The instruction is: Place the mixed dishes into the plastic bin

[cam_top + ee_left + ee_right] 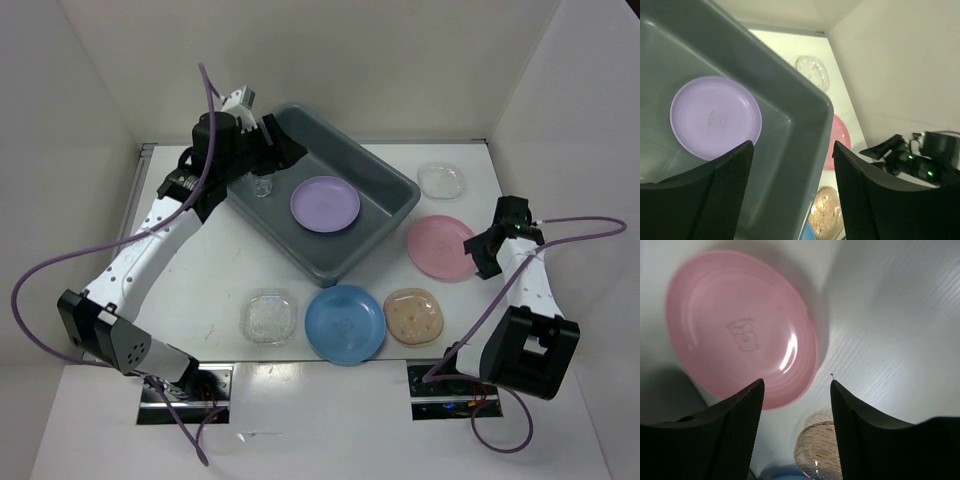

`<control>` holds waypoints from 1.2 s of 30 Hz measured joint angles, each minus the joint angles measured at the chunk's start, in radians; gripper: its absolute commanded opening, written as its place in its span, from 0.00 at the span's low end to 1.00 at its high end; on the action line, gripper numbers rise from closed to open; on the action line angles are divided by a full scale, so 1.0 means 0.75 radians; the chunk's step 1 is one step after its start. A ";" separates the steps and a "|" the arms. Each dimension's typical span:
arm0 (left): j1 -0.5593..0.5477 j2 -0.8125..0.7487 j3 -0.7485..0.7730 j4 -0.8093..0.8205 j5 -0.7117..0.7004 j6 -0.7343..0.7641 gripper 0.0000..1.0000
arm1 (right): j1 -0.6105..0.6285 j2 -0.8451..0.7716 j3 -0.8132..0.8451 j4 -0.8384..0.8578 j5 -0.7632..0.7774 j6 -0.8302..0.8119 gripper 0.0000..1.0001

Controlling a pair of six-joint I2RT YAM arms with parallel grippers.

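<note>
The dark grey plastic bin stands at the middle back. It holds a lavender plate and a small clear cup. My left gripper hangs open and empty over the bin's far left end. In the left wrist view my left gripper frames the bin wall, with the lavender plate to the left. My right gripper is open and empty at the right edge of the pink plate. In the right wrist view my right gripper is just below the pink plate.
On the table in front of the bin lie a clear square dish, a blue plate and a tan dish. A second clear dish lies at the back right. White walls close in the back and both sides.
</note>
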 measured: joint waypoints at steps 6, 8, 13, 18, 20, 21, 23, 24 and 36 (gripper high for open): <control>0.000 -0.044 -0.186 -0.011 0.018 0.035 0.74 | -0.003 0.127 -0.156 0.032 -0.061 0.101 0.58; 0.000 -0.041 -0.229 -0.040 0.018 0.051 0.74 | -0.003 0.150 -0.175 0.044 -0.070 0.127 0.55; 0.000 -0.040 -0.263 -0.060 0.037 0.064 0.74 | -0.003 0.159 -0.182 0.111 -0.079 0.165 0.50; 0.000 -0.037 -0.264 -0.048 0.056 0.069 0.74 | -0.003 0.196 -0.188 0.185 -0.094 0.184 0.46; 0.000 -0.033 -0.270 -0.042 0.061 0.070 0.74 | -0.003 0.216 -0.195 0.202 -0.096 0.185 0.46; 0.000 -0.030 -0.275 -0.042 0.062 0.070 0.74 | -0.003 0.226 -0.198 0.207 -0.095 0.186 0.43; 0.000 -0.025 -0.285 -0.042 0.062 0.070 0.74 | -0.003 0.240 -0.209 0.220 -0.096 0.188 0.40; 0.000 -0.022 -0.287 -0.043 0.062 0.070 0.74 | -0.003 0.241 -0.217 0.226 -0.096 0.189 0.34; 0.000 -0.019 -0.306 -0.040 0.062 0.098 0.74 | -0.003 0.250 -0.233 0.295 -0.112 0.189 0.00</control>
